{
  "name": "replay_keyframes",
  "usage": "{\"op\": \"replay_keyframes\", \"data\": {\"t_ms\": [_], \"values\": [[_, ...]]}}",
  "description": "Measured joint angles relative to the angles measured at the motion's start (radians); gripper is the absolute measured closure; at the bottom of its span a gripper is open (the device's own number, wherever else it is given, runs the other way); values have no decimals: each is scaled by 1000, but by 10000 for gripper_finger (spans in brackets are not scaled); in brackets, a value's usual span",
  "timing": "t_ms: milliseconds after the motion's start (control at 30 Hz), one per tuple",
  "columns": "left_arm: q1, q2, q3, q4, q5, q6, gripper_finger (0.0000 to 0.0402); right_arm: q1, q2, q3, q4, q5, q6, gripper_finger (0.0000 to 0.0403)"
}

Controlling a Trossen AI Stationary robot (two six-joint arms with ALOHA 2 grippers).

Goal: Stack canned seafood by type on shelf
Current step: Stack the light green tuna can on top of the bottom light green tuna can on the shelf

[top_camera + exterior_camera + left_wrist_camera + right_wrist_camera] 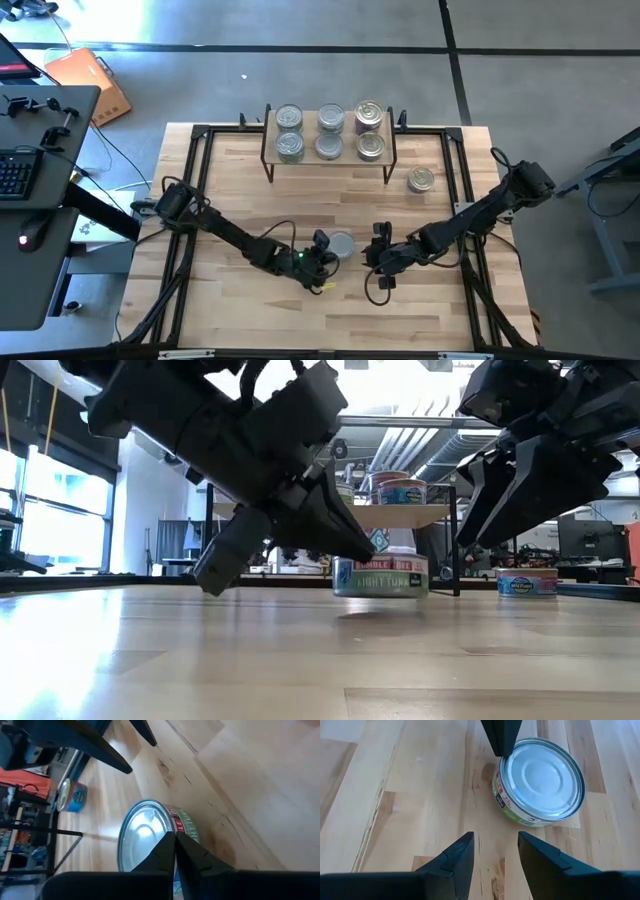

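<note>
A flat silver-lidded tin with a green "Light Tuna" label (341,244) (380,575) (542,780) hangs just above mid-table, between my two grippers. My left gripper (325,248) (173,840) is shut, with its tips at the tin's left side. My right gripper (377,243) (495,845) is open and hovers just right of the tin without touching it. The light-wood shelf (308,135) (400,515) stands at the far edge and carries several tins. Another tin with a blue label (421,180) (527,582) sits on the table right of the shelf. My left gripper touches the tuna tin with its shut fingertips (501,745) at the lid's rim on the tin's left side (167,827). The fingers slant down at it from the table's left. The tin is held by its rim a little off the table.
Black rails run along the table's edges (195,180). The shelf's thin black legs (267,170) stand at the far side. Bare slat wood lies near and left of the tin (250,300). A desk with a keyboard (15,170) stands beyond the table's left edge.
</note>
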Motion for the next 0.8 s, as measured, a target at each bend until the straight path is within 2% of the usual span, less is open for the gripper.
{"op": "replay_keyframes", "data": {"t_ms": [267,500,600,800], "values": [[-17,-30,1,-2,-68,35,401,0,0,0,-1,37,0,256],[-35,-50,2,-4,-66,24,401,0,0,0,5,40,6,256],[-32,-50,2,-32,-66,-19,401,-5,13,0,52,61,18,256],[-9,-50,4,-78,-66,-203,401,-77,54,0,116,87,-83,239]]}}
